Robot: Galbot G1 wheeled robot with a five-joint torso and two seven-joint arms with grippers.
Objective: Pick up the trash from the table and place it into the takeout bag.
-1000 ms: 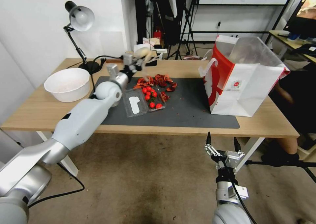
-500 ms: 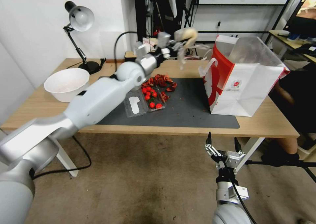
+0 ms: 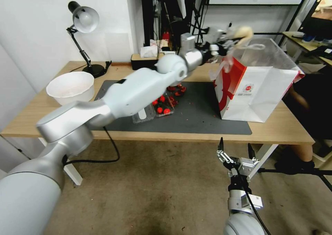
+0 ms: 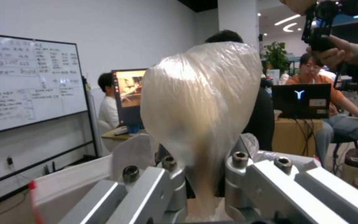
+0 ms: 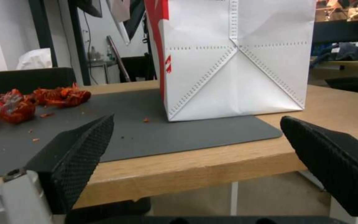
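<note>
The left hand (image 3: 231,34) is clamped on a small clear plastic bag (image 4: 199,105) of something pale, pinching it low so the swollen part stands up between the fingers (image 4: 249,168). In the head view that bundle (image 3: 243,32) hangs in the air over the left rim of the takeout bag (image 3: 256,90), which stands open on the dark mat (image 3: 193,119) at the right end of the counter (image 3: 38,117).

The bundle looks to sit over the rim rather than well inside the mouth, so a release here could catch the white handle (image 3: 221,66) or the edge and drop outside. The film is slack, so it may also cling to a finger. A knock from the arm could tip the light paper bag.

The right hand (image 3: 235,151) waits at the counter edge with its fingers spread wide and nothing in them. Red food scraps (image 3: 174,90) and a clear tray of tomatoes (image 3: 160,107) are partly hidden behind the left arm. What the plastic holds is hard to make out, and the inside of the takeout bag is hidden from every view.
</note>
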